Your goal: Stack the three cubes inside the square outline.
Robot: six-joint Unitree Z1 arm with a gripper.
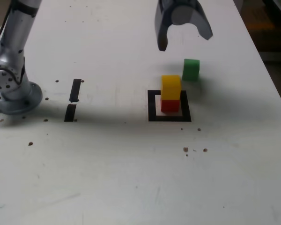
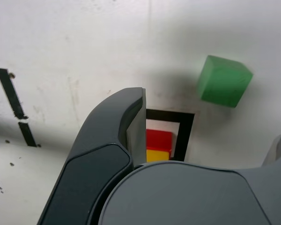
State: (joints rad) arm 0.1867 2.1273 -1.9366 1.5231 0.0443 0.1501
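The yellow cube (image 1: 171,86) sits on top of the red cube (image 1: 170,105), and this stack of two stands inside the square outline (image 1: 152,105). The green cube (image 1: 191,69) rests alone on the table, just behind the outline toward the exterior view's right. My gripper (image 1: 185,42) hangs open and empty above and behind the stack, over the area near the green cube. The wrist view shows the red cube (image 2: 158,139), an edge of the yellow cube (image 2: 157,155), the outline (image 2: 186,133) and the green cube (image 2: 224,80) between the spread fingers (image 2: 131,126).
Two short black strips (image 1: 75,90) (image 1: 70,112) lie on the white table at the exterior view's left, near the arm's base (image 1: 14,91). Small dark specks (image 1: 186,149) dot the surface. The table's edge (image 1: 271,79) runs down the exterior view's right.
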